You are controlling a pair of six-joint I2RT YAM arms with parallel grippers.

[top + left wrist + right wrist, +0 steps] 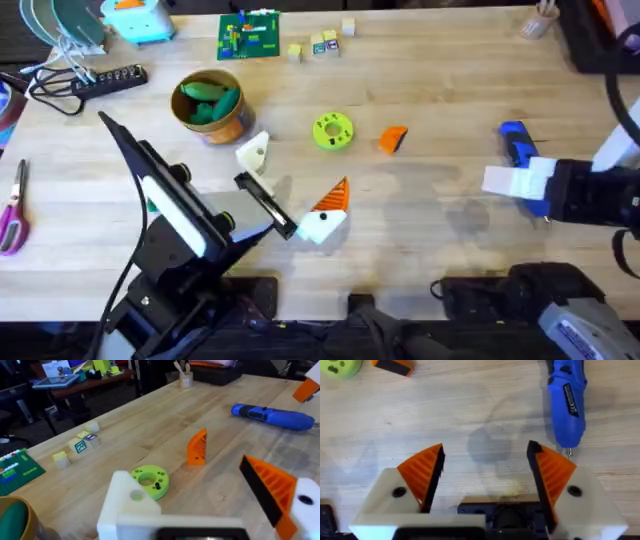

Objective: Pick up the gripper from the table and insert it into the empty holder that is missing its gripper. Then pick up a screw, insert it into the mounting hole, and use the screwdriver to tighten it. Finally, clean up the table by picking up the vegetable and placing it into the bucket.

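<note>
Here the loose orange gripper [393,139] lay on the bare table [440,90], just right of the green disc [332,131] and well apart from both arms. In the left wrist view it [197,448] stood on edge with its ribbed face showing, the disc [150,481] nearer the camera.

The left gripper [295,190] sat low over the table's middle, its jaws spread wide. One finger carried an orange pad [333,196]; the other was the bare white holder [253,152], lacking its wedge. In the left wrist view the holder [127,505] showed a small round hole [136,494] in its side, and the padded finger [272,488] stood opposite, nothing between them.

The right gripper [485,477] hovered at the table's right side, jaws wide apart and holding nothing, both orange pads in place. The blue screwdriver [522,152] lay on the wood just beside it; in the right wrist view its [567,402] metal bit pointed toward one pad, nearly touching the tip, though whether they met could not be told.

The bucket [211,107] stood toward the left of the table, beyond the left gripper, with a green vegetable [208,98] already inside. Small wooden blocks [320,44] and a green board [249,35] lay along the far edge. Scissors [14,208] rested at the left edge near a power strip [105,80].
</note>
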